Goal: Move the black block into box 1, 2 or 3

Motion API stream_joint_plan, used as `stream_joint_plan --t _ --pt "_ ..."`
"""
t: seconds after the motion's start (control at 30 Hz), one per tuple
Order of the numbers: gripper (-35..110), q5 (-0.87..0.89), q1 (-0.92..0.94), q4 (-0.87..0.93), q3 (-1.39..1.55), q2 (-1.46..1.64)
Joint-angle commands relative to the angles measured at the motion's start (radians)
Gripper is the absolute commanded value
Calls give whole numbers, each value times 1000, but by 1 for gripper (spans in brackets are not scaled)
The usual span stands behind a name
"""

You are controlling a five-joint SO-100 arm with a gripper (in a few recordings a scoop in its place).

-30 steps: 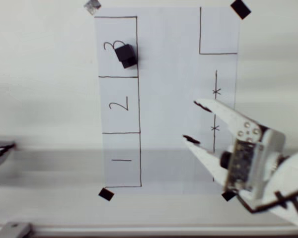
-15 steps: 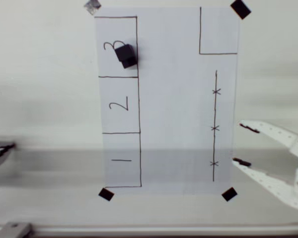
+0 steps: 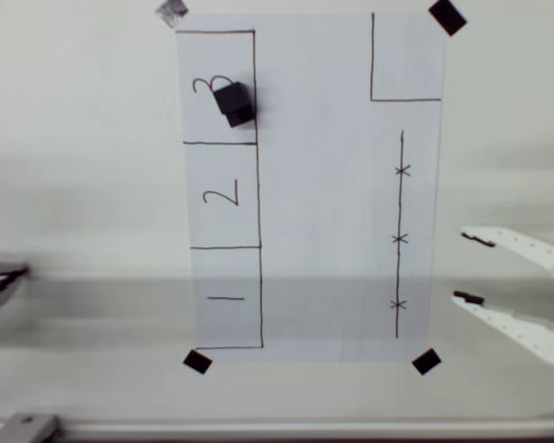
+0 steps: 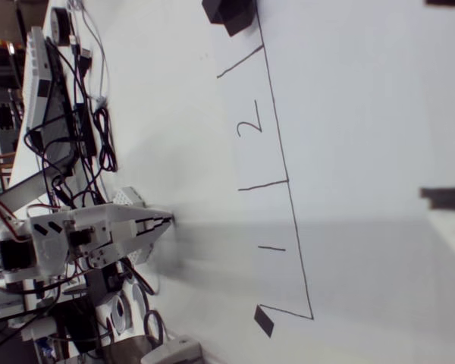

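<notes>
In the overhead view the black block (image 3: 234, 102) rests on the white paper inside box 3 (image 3: 203, 125), against that box's right-hand line and beside the handwritten "3". My white gripper (image 3: 471, 269) is far from it at the right edge, just off the paper. It is open, with nothing between its dark-tipped fingers. The wrist view has the black block (image 4: 229, 14) at the top edge and one dark fingertip (image 4: 446, 199) at the right.
Box 2 (image 3: 222, 196) and box 1 (image 3: 226, 298) lie below box 3. An unnumbered drawn box (image 3: 406, 65) and a pen line with crosses (image 3: 400, 238) fill the paper's right side. Black tape squares (image 3: 426, 362) pin the corners. Cables and electronics (image 4: 68, 129) lie beyond the paper.
The gripper has pulled back to the right, off the paper to the picture's edge, staying open. The black block has not moved.
</notes>
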Motion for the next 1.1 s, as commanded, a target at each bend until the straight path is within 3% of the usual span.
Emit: stream_joint_plan --t 0.0,0.2,0.5,0.7,0.93,1.07 --pt "23 -8 -5 -11 25 43" --pt "23 -23 -5 46 29 43" --pt "22 -181 -8 405 29 43" --pt "22 -169 -9 615 29 43" --pt "0 -147 -11 727 29 43" --pt "0 -140 -12 727 29 44"
